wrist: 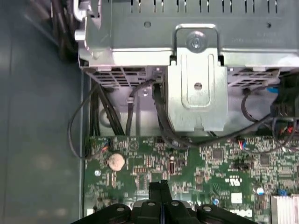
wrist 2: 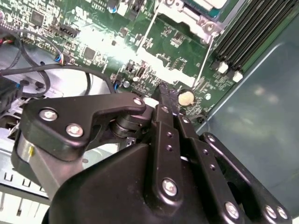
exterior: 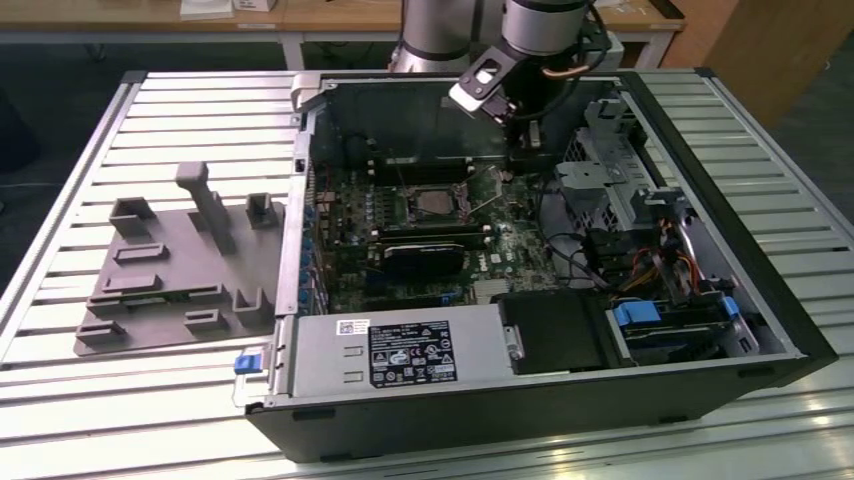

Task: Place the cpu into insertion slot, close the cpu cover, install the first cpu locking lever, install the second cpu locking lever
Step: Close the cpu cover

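In the exterior view the insertion slot [exterior: 430, 204] is a silver-rimmed square on the green board inside the open computer case. My gripper [exterior: 525, 140] hangs over the board to the exterior view's right of it, a little further back. In both wrist views the black fingers [wrist 2: 163, 100] are pressed together with nothing between them; the gripper [wrist: 159, 185] hovers above the board near a coin battery [wrist: 116, 161]. The second wrist view shows a corner of the silver cpu cover [wrist 2: 198, 19] around a pale surface that looks like the cpu [wrist 2: 205, 3]. Two thin locking levers [wrist 2: 205, 60] stand unlatched beside it.
A grey power supply [exterior: 387, 350] fills the case's front. A metal drive cage [wrist: 196, 79] with black cables [wrist: 159, 112] stands just beyond the gripper. Long black memory slots [wrist 2: 243, 32] run beside the socket. A grey fixture plate [exterior: 174, 270] lies on the slatted table at the exterior view's left.
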`<state>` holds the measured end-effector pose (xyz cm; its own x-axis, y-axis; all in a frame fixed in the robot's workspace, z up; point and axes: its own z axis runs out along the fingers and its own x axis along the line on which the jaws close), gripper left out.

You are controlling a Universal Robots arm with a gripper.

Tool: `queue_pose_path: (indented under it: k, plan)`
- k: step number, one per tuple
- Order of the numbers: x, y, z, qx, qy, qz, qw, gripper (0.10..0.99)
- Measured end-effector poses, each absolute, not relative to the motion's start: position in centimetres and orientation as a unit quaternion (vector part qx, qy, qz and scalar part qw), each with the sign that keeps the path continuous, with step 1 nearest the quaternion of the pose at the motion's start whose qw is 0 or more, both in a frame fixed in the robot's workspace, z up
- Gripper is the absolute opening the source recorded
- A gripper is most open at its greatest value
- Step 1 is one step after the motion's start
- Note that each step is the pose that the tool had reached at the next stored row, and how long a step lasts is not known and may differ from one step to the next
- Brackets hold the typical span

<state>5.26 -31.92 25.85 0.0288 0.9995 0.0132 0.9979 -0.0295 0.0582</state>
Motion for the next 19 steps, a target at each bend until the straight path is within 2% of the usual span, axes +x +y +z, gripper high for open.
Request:
queue_pose_path:
  k: [19]
  plan:
    - [5.9,-31.9,23.5,0.717,0.697,0.021,0.012,0.102]
